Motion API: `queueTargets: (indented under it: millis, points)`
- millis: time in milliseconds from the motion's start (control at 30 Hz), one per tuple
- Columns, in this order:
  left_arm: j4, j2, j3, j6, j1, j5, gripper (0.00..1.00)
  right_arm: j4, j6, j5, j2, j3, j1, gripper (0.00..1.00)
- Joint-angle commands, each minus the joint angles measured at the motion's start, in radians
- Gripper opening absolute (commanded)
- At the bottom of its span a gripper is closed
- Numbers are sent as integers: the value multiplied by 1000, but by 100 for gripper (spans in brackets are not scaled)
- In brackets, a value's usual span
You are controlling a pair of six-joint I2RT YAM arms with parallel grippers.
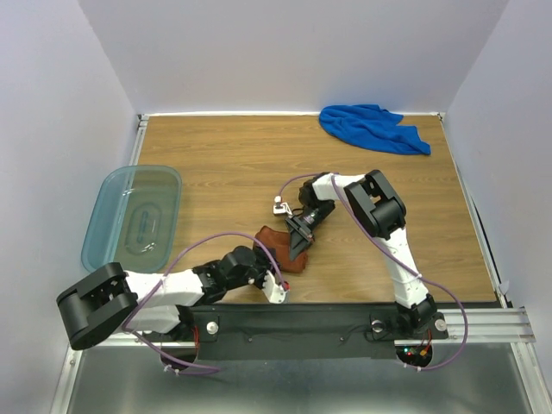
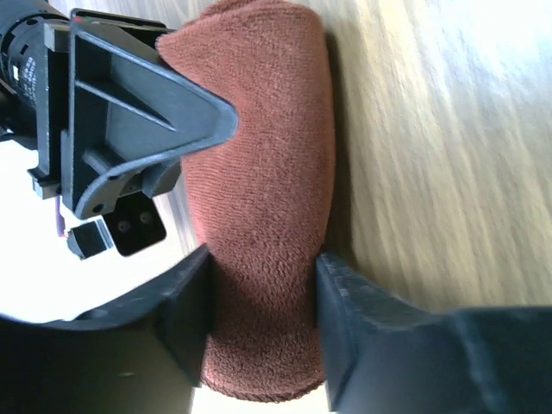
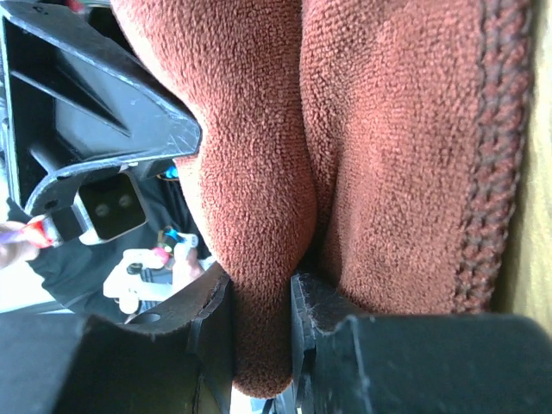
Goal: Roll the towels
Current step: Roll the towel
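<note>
Rust-brown towel (image 1: 280,248): it is laid on the wooden table (image 1: 224,164) close to the near edge, between the two arms. It is already gathered into a thick roll, and a stitched hem is seen along one side in the right wrist view.
Left gripper (image 2: 261,302): its fingers are pressed against both sides of one end of the roll, so the roll is grasped across its width. This is judged to be done so that the soft layers are kept from springing open.
Right gripper (image 3: 263,332): it is clenched on a fat fold of the same towel. This is judged to be done so that the loose layer is held tight against the rest.
Blue towel (image 1: 371,128): it is left crumpled in the far right corner, well apart from both grippers and not yet rolled.
Teal bin (image 1: 134,211): it is stood at the left side, apart from both towels. Its purpose cannot be told.
Progress: the first roll is judged nearly formed, and the second towel is still to be done.
Risk: the cloth may slacken once either hold is let go.
</note>
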Motion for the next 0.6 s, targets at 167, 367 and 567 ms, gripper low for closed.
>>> queueTargets:
  millis: [167,367,567]
  points:
    - [-377,41,174,-146,-5,105,31,74,12,305,-34,107,-16,46]
    - [-513,53,213,-158,-4,188,31,111,58,418,-120,224,-48,65]
    - [-592,105,280,-230,53,245,30,235,156,452,-236,233,-120,89]
